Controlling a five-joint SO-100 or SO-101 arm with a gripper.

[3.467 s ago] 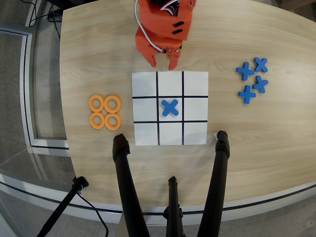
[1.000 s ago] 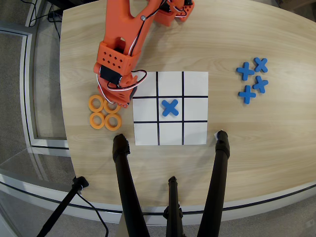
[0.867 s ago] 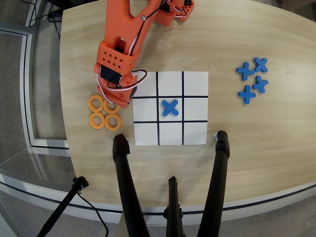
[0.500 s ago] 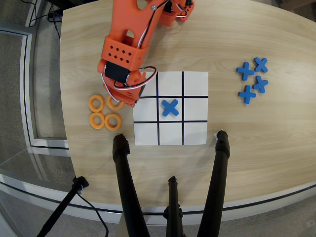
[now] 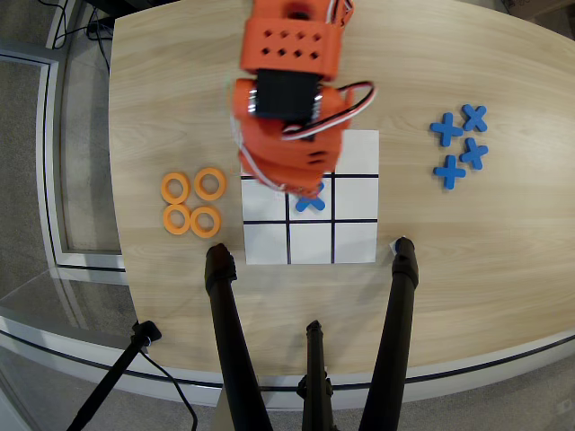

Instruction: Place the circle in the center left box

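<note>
- In the overhead view the orange arm point(image 5: 289, 99) reaches down from the top edge of the picture and hangs over the upper left part of the paper grid point(image 5: 310, 197).
- Its body covers the top-left and top-middle cells and part of the middle row; black servo blocks and a bundle of white, red and black wires show on its upper side.
- The gripper point(image 5: 292, 184) lies under the arm's bulk at the lower end, close to the middle cell; I cannot tell whether its fingers are apart or together, nor whether they hold anything.
- The grid is a white sheet split by black lines into three rows of three cells.
- A blue cross point(image 5: 311, 201) lies in the middle cell, its upper part hidden by the arm.
- The center left box point(image 5: 356, 197), the middle-row end cell at the left of the picture, has nothing in it; the bottom row's cells and the top-right cell are bare white too.
- The circle point(image 5: 209, 183) lies on the wooden table point(image 5: 467, 269) left of the grid, one of four orange rings grouped two by two, well apart from the box.
- Four more blue crosses point(image 5: 460, 145) lie clustered on the table right of the grid.
- Black tripod legs point(image 5: 229, 332) cross the lower edge of the table.
- No writing or label can be read anywhere.
</note>
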